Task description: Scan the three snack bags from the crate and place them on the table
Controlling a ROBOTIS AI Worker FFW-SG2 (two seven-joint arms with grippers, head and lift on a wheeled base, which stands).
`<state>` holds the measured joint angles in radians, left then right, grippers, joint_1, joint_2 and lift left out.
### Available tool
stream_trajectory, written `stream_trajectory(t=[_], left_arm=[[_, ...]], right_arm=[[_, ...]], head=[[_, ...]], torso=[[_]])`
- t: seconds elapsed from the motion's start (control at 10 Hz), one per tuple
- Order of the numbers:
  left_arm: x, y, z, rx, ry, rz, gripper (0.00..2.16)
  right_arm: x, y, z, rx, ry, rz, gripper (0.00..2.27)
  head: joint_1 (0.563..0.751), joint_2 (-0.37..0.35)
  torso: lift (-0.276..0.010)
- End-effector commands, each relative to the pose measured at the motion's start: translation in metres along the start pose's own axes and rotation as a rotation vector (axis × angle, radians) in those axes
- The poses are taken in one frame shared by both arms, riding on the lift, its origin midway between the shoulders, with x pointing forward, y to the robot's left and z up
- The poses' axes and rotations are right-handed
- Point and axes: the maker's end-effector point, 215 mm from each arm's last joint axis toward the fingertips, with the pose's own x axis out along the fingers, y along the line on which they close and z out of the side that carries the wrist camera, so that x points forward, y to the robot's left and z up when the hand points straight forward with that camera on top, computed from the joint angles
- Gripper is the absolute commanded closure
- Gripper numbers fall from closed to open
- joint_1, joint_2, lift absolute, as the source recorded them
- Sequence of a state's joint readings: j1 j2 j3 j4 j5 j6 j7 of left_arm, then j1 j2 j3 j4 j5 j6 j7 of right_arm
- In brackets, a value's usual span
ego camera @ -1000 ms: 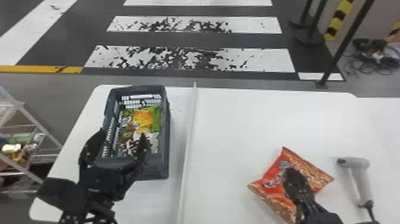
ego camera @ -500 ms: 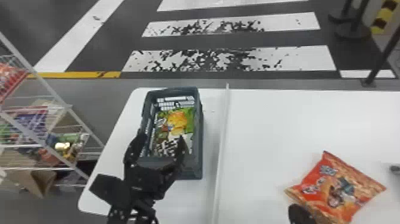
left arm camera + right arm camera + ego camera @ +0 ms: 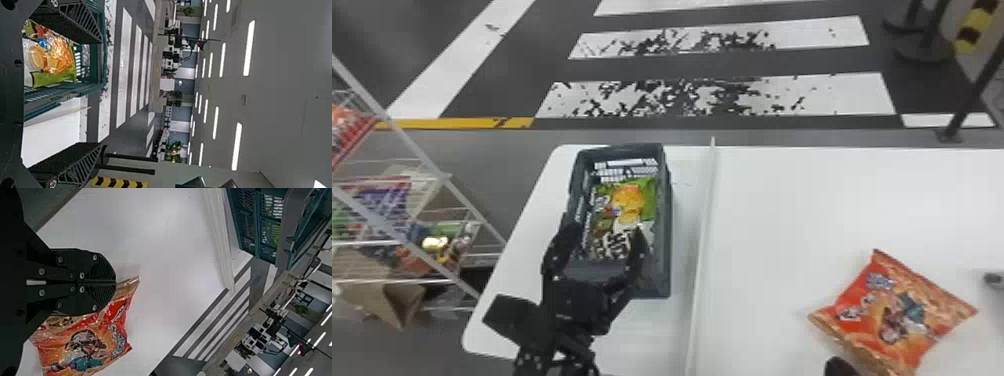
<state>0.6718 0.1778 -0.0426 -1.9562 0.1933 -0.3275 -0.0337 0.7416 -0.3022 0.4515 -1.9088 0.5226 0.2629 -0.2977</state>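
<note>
Left pincer (image 3: 606, 234): fingers apart, at the near end of the crate (image 3: 662, 275). Touching crate or not: can't tell. Green-and-yellow snack bag (image 3: 628, 197) lies in the crate, just ahead of the fingertips; bag count in there unclear. Right pincer (image 3: 839, 367): fingers together, no bag visible between them. Red-orange snack bag (image 3: 892, 310) lies on the table (image 3: 782, 210), just beside that pincer, contact unclear. White divider (image 3: 701, 240) runs between the two pincers. Wire rack (image 3: 417, 155) with packets stands left of the left pincer.
</note>
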Motion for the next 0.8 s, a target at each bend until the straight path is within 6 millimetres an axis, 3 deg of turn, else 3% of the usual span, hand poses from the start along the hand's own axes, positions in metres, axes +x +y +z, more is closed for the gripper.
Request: stream_trajectory(t=[0.0,0.2,0.3,0.7], left_arm=[[-0.001,-0.002,-0.001,-0.002,0.001,-0.002,0.07],[-0.002,-0.003,0.001,-0.002,-0.007,-0.008,0.07],[-0.003,-0.005,0.0,-0.003,-0.005,-0.015,0.07],[-0.004,-0.009,0.003,-0.017,-0.013,-0.03,0.07]], right_arm=[[0.0,-0.001,0.0,-0.023,0.002,-0.011,1.3],[0.003,-0.009,-0.002,-0.089,0.014,-0.057,0.38],[0.005,-0.012,-0.006,-0.115,0.027,-0.07,0.29],[0.018,-0.011,-0.023,-0.173,0.057,-0.072,0.26]], head=[[0.695,0.184],[0.695,0.175],[0.695,0.169],[0.695,0.144]], torso=[[-0.037],[-0.037],[-0.037],[-0.037]])
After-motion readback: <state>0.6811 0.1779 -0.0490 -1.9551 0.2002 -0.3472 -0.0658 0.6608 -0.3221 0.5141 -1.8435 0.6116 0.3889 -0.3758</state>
